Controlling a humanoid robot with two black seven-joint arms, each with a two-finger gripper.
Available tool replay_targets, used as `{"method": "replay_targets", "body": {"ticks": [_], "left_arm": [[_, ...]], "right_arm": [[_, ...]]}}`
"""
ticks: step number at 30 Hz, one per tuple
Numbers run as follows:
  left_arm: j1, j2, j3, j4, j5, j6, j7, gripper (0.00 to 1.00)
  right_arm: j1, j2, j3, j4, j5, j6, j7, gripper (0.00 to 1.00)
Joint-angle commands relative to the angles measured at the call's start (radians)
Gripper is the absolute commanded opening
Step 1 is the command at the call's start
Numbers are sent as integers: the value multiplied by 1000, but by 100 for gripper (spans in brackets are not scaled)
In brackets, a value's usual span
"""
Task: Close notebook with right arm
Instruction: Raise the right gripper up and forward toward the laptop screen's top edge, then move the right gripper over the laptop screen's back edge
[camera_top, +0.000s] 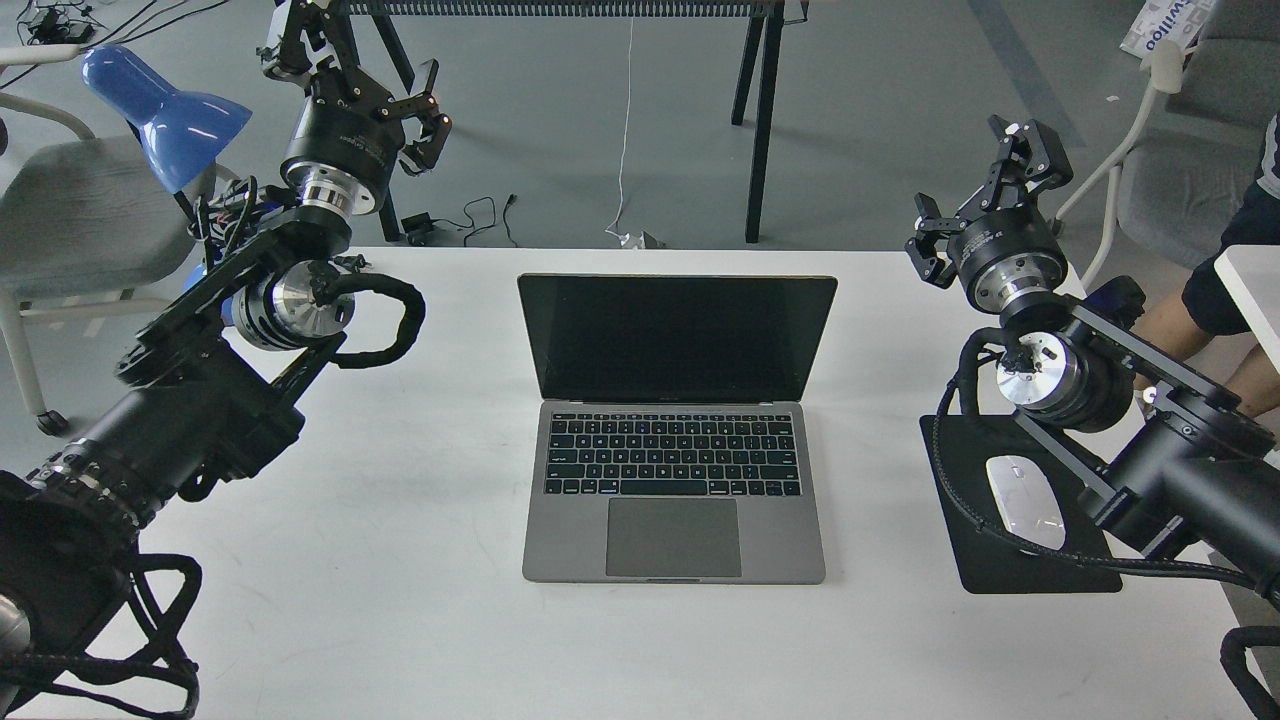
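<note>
The notebook (675, 430) lies open in the middle of the white table (400, 560), black screen upright and facing me, keyboard and trackpad toward the front edge. My right arm comes in from the right; its gripper (985, 195) is raised beyond the table's far right corner, well to the right of the screen, fingers spread and holding nothing. At the far left my left gripper (425, 110) is lifted above the table's back edge, also open and empty. Neither gripper touches the notebook.
A black mouse pad (990, 570) with a white mouse (1025, 500) lies on the right, partly under my right arm. A blue desk lamp (160, 110) stands at the far left. Chairs and a person's leg show at the edges.
</note>
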Motion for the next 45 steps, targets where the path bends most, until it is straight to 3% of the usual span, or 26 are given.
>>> {"method": "replay_targets", "body": {"ticks": [1,10,15,21,30,38,45], "left_arm": [[0,0,0,-1,0,3,-2,100],[1,0,-2,-1,28,-3,-24,100],[2,0,-2,-1,28,-5,-24,100],[2,0,-2,-1,28,-5,-24,100],[2,0,-2,-1,28,-5,-24,100],[3,0,-2,-1,28,-5,-24,100],[3,0,-2,-1,28,-5,-24,100]], "right_arm": [[2,0,2,3,-1,0,0,100],[113,-92,-41,-11,-123,5,-8,100],[336,-130,-300,-75,-253,18,-37,100],[495,-11,-604,-247,-253,77,-49,100],[450,219,-603,-496,-251,215,-43,100],[400,270,-563,-473,-250,244,-41,100],[378,258,-558,-349,-248,247,-46,100]]}}
